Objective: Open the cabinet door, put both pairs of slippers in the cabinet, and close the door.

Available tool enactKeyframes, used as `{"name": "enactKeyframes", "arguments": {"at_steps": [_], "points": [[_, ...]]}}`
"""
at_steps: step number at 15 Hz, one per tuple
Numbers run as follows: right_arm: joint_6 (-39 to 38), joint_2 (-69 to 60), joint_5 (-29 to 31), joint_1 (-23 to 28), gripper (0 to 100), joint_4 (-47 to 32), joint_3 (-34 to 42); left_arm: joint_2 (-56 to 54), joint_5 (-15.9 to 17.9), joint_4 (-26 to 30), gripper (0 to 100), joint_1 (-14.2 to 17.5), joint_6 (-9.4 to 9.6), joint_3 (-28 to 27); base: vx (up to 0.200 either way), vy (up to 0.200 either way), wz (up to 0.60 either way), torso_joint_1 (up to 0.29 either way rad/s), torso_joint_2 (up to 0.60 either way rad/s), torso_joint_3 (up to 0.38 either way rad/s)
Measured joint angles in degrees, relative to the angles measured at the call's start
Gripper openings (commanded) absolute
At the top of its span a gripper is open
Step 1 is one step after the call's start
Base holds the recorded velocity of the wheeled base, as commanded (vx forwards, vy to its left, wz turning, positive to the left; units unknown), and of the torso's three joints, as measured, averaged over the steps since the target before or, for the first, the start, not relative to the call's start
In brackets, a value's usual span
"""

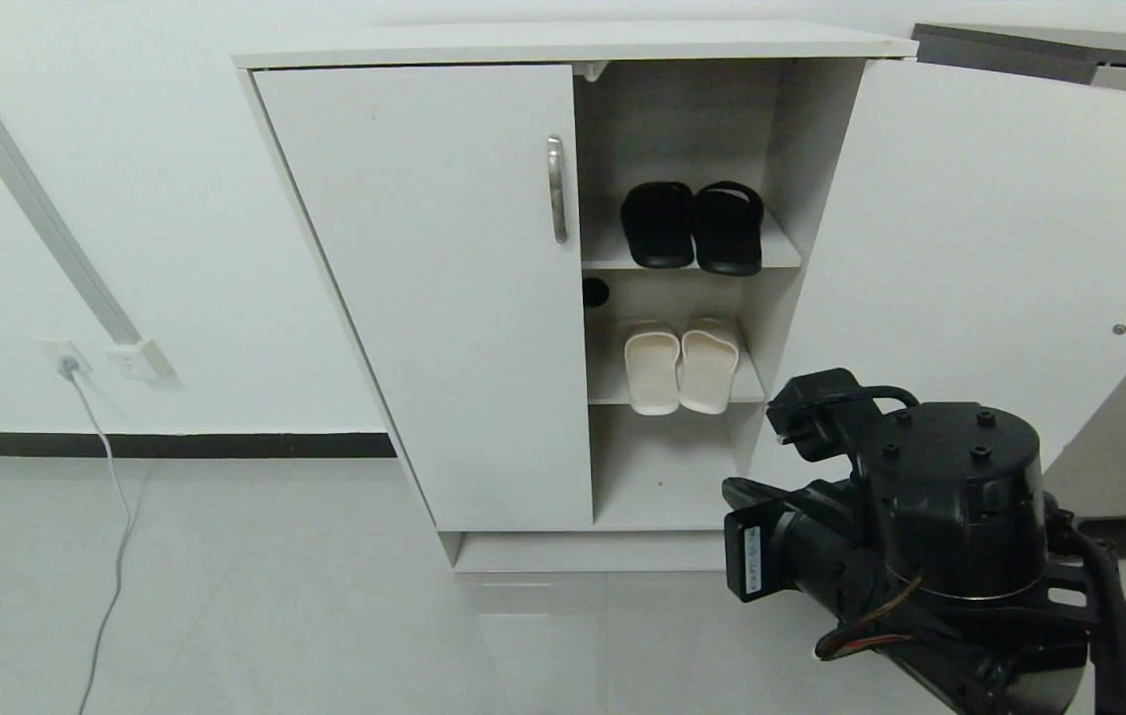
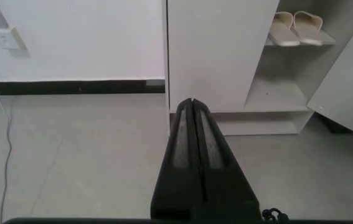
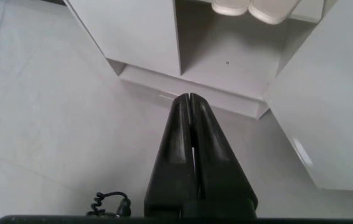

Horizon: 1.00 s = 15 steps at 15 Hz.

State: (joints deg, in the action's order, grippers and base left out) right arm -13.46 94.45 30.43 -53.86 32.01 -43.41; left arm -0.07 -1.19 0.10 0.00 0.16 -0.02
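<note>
My left pincer (image 2: 192, 101) is closed, its two black fingers pressed flat together with nothing held. It hangs low over the grey tiled floor (image 1: 275, 596), out in front of the cabinet's shut door. My right pincer (image 3: 190, 96) is closed too, fingers touching along their length and gripping nothing. It sits above the floor just before the cabinet's base, near the open side.

The white two-door wooden cabinet (image 1: 573, 42) stands against the white wall. Its left door (image 1: 424, 298), with an upright silver metal bar handle (image 1: 556, 189), is shut. Its right door (image 1: 970, 248) is swung wide open.

The pair of black rubber slide slippers (image 1: 692, 226) sits side by side on the upper shelf. The pair of cream rubber slide slippers (image 1: 680, 367) sits side by side on the shelf below, toes slightly over the front edge. A small dark round thing (image 1: 595, 292) shows between the two shelves at the shut door's edge; I can't tell what it is.

A white wall socket (image 1: 62, 356) with a grey cable (image 1: 116, 497) trailing to the floor sits well left of the cabinet.
</note>
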Motion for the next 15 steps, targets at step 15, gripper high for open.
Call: {"name": "enactKeyframes", "arguments": {"at_steps": [15], "points": [[-0.06,0.8,0.35,0.0,0,-0.05,0.26,0.0,0.0,-0.05,0,0.0,0.0,-0.02,0.0,0.0,0.0,0.029,-0.26,-0.226]]}}
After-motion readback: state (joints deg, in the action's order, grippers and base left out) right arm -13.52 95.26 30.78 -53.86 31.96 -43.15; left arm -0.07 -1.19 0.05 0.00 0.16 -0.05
